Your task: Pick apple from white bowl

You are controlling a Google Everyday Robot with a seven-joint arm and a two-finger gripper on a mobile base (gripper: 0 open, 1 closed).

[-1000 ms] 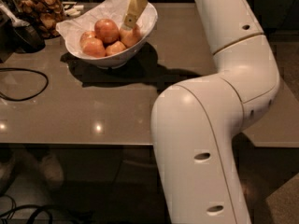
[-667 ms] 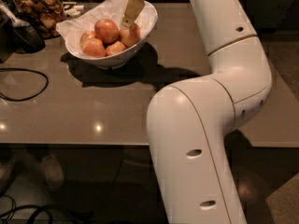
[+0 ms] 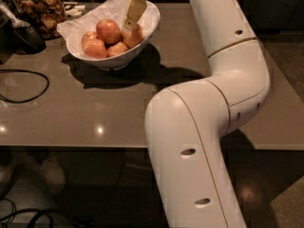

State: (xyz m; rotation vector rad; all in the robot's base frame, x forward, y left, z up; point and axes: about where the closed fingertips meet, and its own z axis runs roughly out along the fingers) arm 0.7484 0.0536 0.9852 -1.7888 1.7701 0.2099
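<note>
The white bowl (image 3: 124, 58), lined with crumpled white paper, stands at the table's back left and holds several red-orange apples. A larger, deeper red apple (image 3: 108, 31) sits on top. A paler red-orange apple (image 3: 136, 37) lies at the bowl's right side. My gripper (image 3: 131, 23) reaches down from the top of the view into the right side of the bowl, right at this apple and partly covering it. It is open and holds nothing.
A glass jar of brown snacks (image 3: 42, 9) stands at the back left beside a dark object (image 3: 26, 34). A black cable (image 3: 28, 91) loops on the table's left. My white arm's elbow (image 3: 199, 127) fills the foreground over the table's front edge.
My arm's elbow has shifted a little to the left. The gripper stays at the right side of the bowl, slightly lower. The apples have not moved.
</note>
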